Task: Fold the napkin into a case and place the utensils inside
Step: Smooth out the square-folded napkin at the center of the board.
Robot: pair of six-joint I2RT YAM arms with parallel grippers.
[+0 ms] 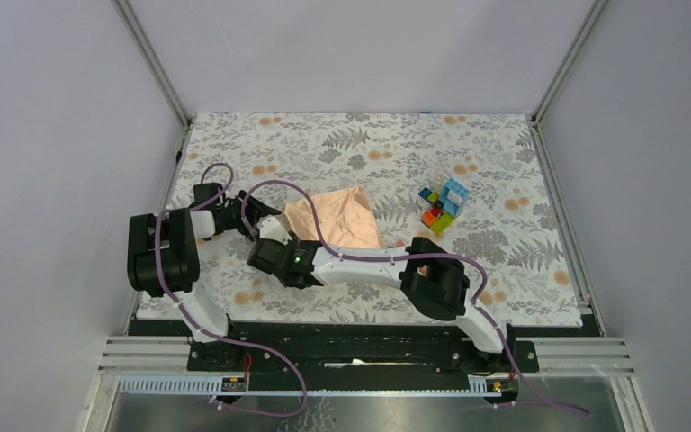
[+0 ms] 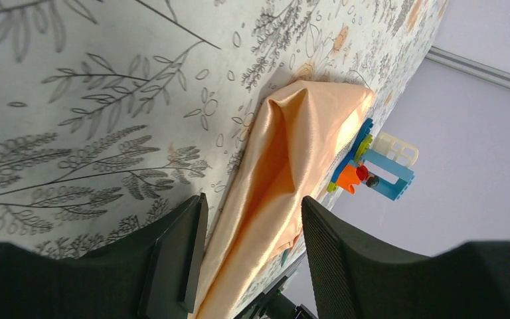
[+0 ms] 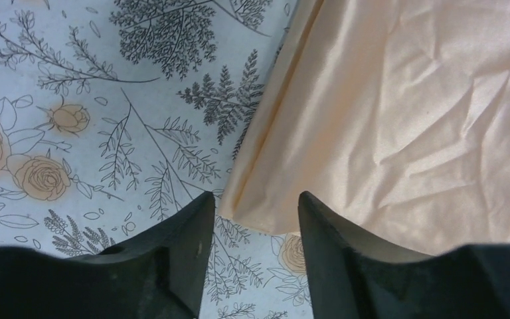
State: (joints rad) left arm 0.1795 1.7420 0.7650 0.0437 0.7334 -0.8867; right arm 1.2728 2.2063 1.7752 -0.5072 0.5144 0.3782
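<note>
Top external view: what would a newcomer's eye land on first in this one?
The shiny peach-orange napkin, lying folded in the middle of the floral table mat. Both arms reach to its left corner, the left gripper and right gripper open at its edge. A bright cluster of toy blocks stands just to its right.

The light is bright and even, and it seems to come from above. In the top view the flat floral-patterned table mat (image 1: 504,162) looks sharp, and the arms drop only soft, faint shadows on it. The peach-orange shiny satin napkin (image 1: 337,216) glows a little. In the left wrist view its folds show pale shiny stripes and darker dips. The black fingers (image 2: 179,259) of the left gripper (image 2: 252,199) look very dark, with little detail. The right gripper (image 3: 254,199) is just as dark and a bit soft at the edges. The small multicoloured plastic toy blocks (image 2: 372,169) look clear.
</note>
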